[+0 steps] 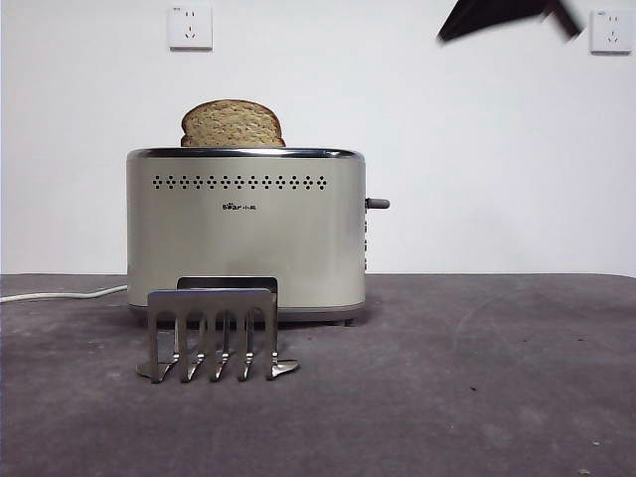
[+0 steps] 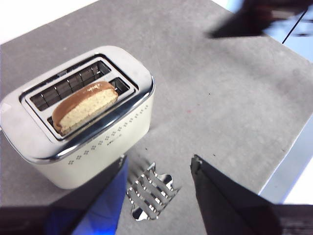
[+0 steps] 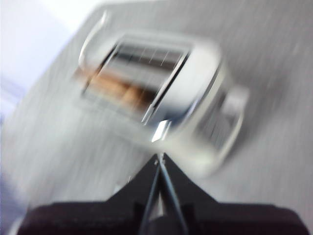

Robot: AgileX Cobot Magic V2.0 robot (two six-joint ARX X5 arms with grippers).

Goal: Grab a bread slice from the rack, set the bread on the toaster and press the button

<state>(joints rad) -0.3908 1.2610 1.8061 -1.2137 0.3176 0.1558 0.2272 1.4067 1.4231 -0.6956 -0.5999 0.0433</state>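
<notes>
The slice of bread [image 1: 234, 124] stands in a slot of the cream toaster [image 1: 245, 234], its domed top sticking out; it also shows in the left wrist view [image 2: 84, 106]. The steel rack [image 1: 214, 333] stands empty in front of the toaster. The dark button [image 1: 378, 204] sticks out of the toaster's right end. My left gripper [image 2: 159, 161] is open and empty, high above the rack [image 2: 150, 193]. My right gripper [image 3: 159, 156] is shut and empty, high up to the right of the toaster [image 3: 195, 98] in a blurred view, and shows as a dark tip at the top right of the front view [image 1: 502, 18].
A white cord [image 1: 60, 294] runs left from the toaster. Two white wall sockets [image 1: 190, 27] [image 1: 610, 31] sit on the back wall. The grey table [image 1: 477, 378] stretches right of the toaster; its edge [image 2: 288, 166] shows in the left wrist view.
</notes>
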